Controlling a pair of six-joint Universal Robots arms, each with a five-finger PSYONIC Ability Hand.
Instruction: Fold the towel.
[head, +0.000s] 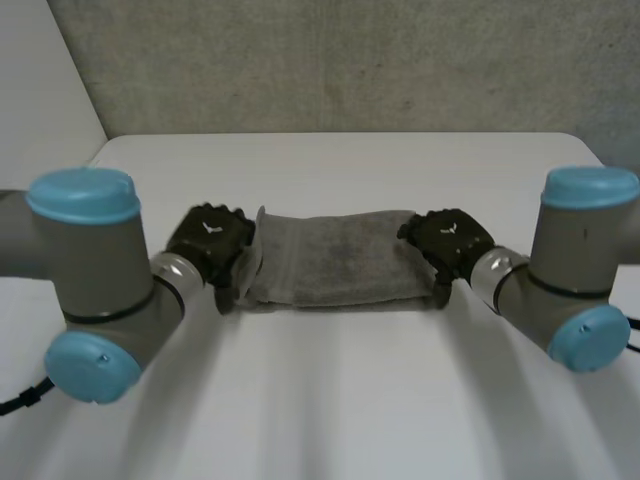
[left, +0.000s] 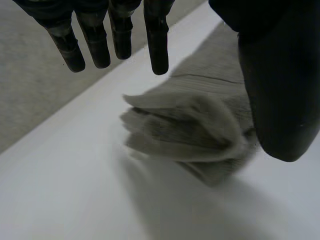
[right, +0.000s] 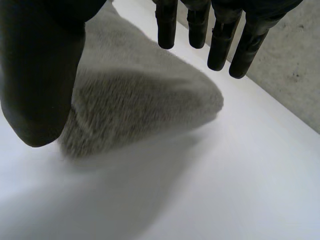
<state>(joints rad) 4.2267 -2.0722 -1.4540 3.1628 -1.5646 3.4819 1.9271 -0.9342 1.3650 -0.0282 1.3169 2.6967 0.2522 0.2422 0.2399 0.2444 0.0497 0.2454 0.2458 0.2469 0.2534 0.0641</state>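
Observation:
A grey towel (head: 335, 258), folded into a long strip, lies across the middle of the white table (head: 330, 400). My left hand (head: 210, 240) hovers at its left end, fingers (left: 115, 40) straight and thumb apart, open, with the towel's layered end (left: 190, 135) under the palm. At the right end my right hand (head: 447, 240) is open too. Its fingers (right: 220, 35) hang straight above the towel's rounded end (right: 145, 110) and hold nothing.
The table's far edge (head: 340, 136) meets a grey speckled wall (head: 330, 60). Bare white tabletop stretches in front of the towel and behind it. Both grey arms with light-blue caps (head: 82, 195) flank the towel.

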